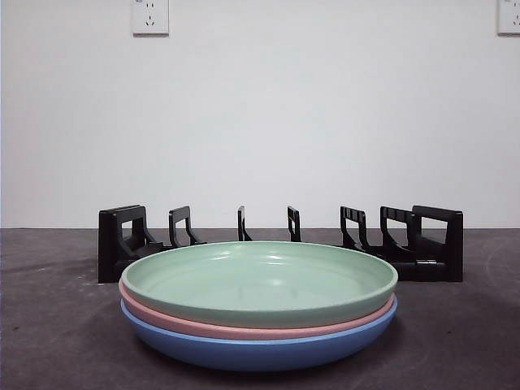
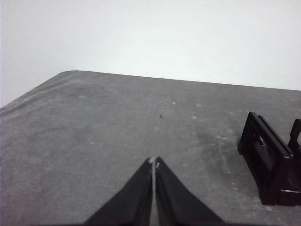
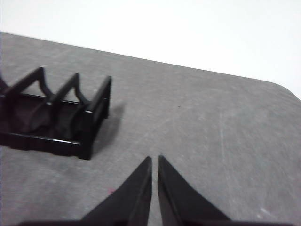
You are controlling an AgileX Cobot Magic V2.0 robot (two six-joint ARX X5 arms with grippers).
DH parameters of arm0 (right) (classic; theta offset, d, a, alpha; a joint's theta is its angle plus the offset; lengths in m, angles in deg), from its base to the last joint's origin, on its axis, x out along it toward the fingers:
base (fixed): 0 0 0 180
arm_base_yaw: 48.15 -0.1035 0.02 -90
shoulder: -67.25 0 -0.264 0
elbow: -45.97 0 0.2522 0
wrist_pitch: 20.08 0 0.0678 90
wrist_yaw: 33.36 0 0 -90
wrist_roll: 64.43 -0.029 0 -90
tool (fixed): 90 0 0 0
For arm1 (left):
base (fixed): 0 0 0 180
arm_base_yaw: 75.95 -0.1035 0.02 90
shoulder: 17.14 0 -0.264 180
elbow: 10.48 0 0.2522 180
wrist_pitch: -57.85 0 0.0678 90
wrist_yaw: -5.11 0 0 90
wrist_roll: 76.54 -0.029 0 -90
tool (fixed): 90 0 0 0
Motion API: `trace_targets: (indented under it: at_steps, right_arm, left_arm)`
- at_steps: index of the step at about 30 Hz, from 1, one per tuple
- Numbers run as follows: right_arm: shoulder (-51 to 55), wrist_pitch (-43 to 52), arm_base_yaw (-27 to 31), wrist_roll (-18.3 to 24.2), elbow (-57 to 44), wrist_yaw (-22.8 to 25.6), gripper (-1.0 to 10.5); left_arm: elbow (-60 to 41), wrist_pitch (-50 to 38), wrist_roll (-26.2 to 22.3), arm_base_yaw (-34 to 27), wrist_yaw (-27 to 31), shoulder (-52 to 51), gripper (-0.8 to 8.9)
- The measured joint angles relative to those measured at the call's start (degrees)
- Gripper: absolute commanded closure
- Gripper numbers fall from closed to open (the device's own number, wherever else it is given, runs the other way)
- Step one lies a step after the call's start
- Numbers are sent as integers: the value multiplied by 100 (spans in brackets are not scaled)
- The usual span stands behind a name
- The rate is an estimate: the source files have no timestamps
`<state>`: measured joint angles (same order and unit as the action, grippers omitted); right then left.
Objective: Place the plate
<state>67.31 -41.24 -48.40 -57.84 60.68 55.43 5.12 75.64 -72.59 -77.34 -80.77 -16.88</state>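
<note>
Right now three plates sit stacked on the dark grey worktop (image 1: 49, 325), close to the front camera: a green plate (image 1: 260, 280) on top, a pink plate (image 1: 244, 327) under it with only its rim showing, and a blue plate (image 1: 260, 348) at the bottom, resting on the worktop. Each plate lies flat and nests inside the one below. Just behind the stack stands a black plate rack (image 1: 280, 240) with upright dividers, running across the worktop; none of its slots holds a plate. A white wall (image 1: 260, 122) rises behind the worktop, with two sockets high up, one (image 1: 150, 16) toward the left and one (image 1: 509, 16) at the right edge.

Neither arm shows in the front view. The left tool (image 2: 154, 162) hangs above bare worktop, its two black jaws pressed together and gripping nothing, with one end of the rack off to its side. The right tool (image 3: 154, 160) also hangs above bare worktop near the rack's other end, its jaws nearly touching, a thin slit between them, and gripping nothing.
</note>
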Motion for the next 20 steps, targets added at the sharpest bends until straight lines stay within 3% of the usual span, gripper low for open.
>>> trace_targets:
  at_steps: [20]
  right_arm:
    - [-35, 105, 42, -109, -2, 107, 926]
  left_arm:
    - [0, 4, 11, 0, 2, 0, 806]
